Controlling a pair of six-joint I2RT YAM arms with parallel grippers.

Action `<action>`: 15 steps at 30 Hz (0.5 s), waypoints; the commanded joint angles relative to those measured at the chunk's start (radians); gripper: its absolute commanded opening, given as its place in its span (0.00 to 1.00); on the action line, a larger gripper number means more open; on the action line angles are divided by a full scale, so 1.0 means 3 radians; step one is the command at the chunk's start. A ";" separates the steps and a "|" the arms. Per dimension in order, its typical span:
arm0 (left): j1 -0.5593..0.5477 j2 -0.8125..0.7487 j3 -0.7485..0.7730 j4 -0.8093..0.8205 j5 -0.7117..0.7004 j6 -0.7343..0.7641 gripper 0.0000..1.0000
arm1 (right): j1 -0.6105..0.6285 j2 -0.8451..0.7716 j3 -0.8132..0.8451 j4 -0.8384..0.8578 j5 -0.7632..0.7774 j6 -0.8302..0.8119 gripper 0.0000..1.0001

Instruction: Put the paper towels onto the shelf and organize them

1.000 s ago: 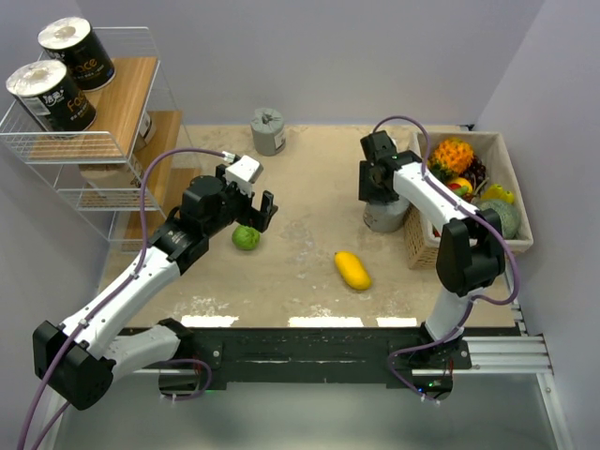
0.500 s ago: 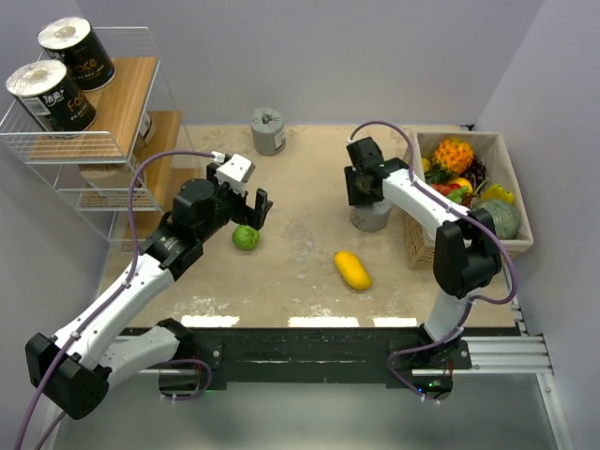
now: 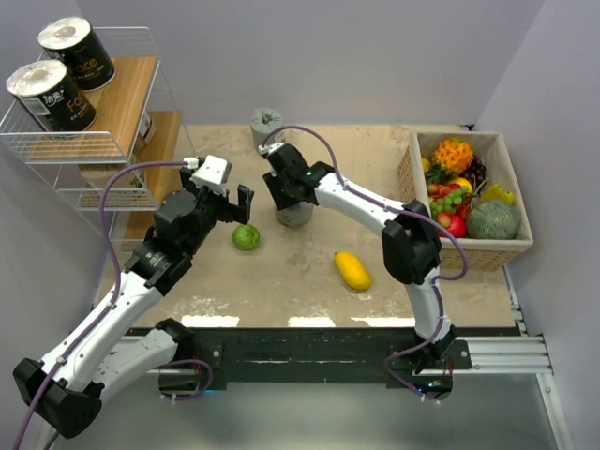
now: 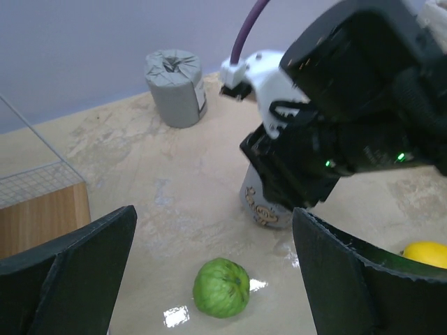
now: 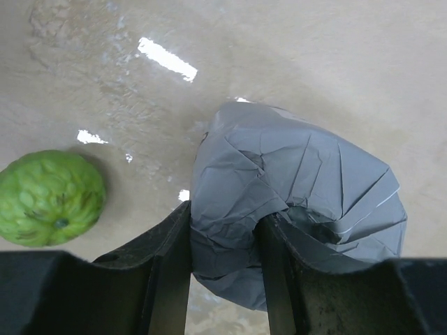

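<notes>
The shelf (image 3: 122,103) stands at the far left with two black-wrapped paper towels (image 3: 66,47) (image 3: 52,94) on its top board. A grey roll (image 3: 267,128) stands at the back of the table and also shows in the left wrist view (image 4: 176,87). My right gripper (image 3: 286,192) is shut on the crumpled top of another grey roll (image 5: 300,188), which stands on the table left of centre (image 3: 294,216) (image 4: 264,208). My left gripper (image 3: 234,202) is open and empty, just above and left of a green fruit (image 3: 246,236), facing the held roll.
The green fruit (image 4: 222,286) (image 5: 49,199) lies between my left fingers' line and the held roll. A yellow fruit (image 3: 352,270) lies at centre front. A tan box of fruit (image 3: 412,239) stands at the right. A lower shelf board (image 4: 42,223) is close on the left.
My right gripper has carried the grey roll leftward from beside the fruit box to left of centre. My left arm has drawn back a little to the left.
</notes>
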 commanded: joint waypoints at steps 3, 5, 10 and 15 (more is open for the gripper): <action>-0.0013 -0.0103 -0.0066 0.0259 -0.0244 -0.0040 0.99 | 0.0101 0.0117 0.0396 -0.0093 0.0085 0.0022 0.50; -0.0018 -0.0093 -0.0066 0.0259 -0.0244 -0.0025 0.99 | 0.0101 0.0076 0.0447 -0.0128 0.0101 0.0078 0.59; -0.0028 0.0004 0.0163 0.0081 -0.0234 0.0032 0.99 | 0.0101 -0.0276 0.0529 -0.0251 0.0136 0.0109 0.70; -0.0028 0.0163 0.0506 -0.0211 -0.0051 0.0006 0.99 | 0.0081 -0.0741 0.0269 -0.0302 0.0417 0.0144 0.76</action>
